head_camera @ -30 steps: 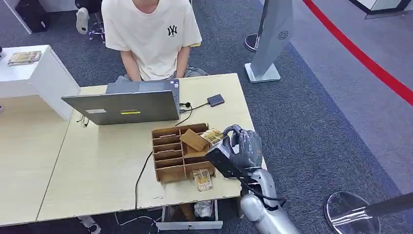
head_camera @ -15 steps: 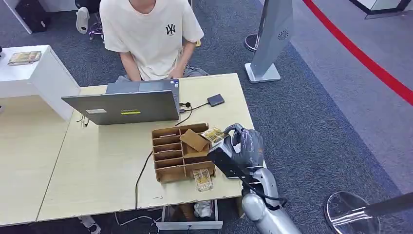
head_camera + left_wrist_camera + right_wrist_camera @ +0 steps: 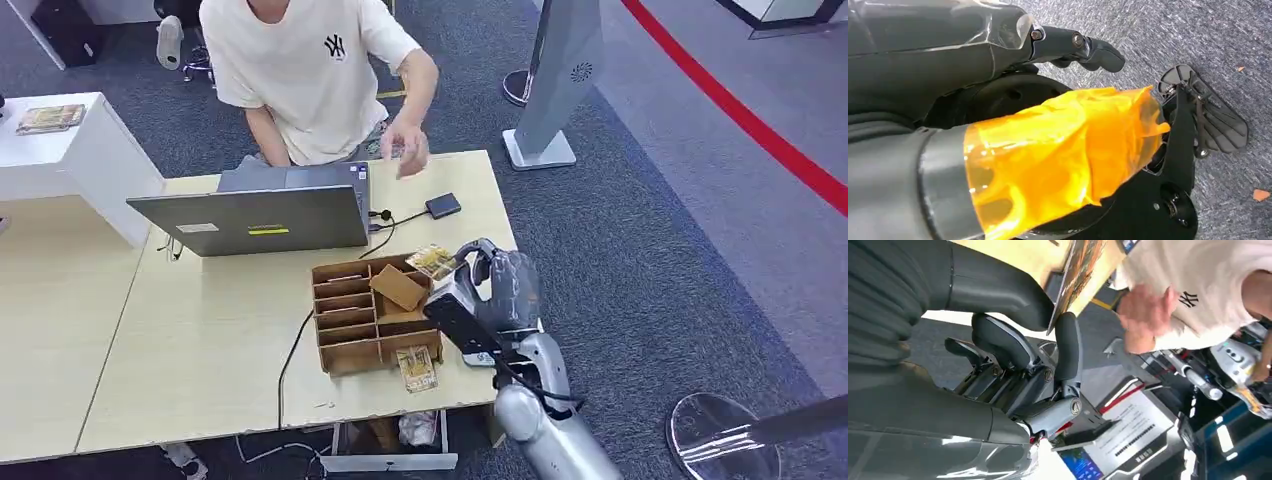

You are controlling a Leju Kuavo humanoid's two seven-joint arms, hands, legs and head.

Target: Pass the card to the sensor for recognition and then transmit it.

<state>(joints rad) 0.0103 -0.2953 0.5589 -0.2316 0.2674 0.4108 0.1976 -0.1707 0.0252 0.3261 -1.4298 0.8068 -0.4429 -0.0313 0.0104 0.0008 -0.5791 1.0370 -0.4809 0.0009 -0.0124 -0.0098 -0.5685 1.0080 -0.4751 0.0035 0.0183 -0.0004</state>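
Observation:
My right hand hovers over the table's right edge and pinches a printed card between thumb and a finger, just above the wooden organiser. Close up in the right wrist view, the card stands edge-on between the thumb and a dark finger. The small dark sensor box lies on the table beyond the card, cabled to the laptop. A person's hand reaches out above the table's far edge. My left hand hangs over the carpet, holding nothing, its thumb wrapped in orange film.
An open laptop stands left of the sensor, in front of the seated person. A second card lies at the table's near edge beside the organiser. A grey floor stand rises right of the table.
My right hand has raised the card slightly and moved it away from me. The person has lifted an arm and stretched a hand out over the table's far edge.

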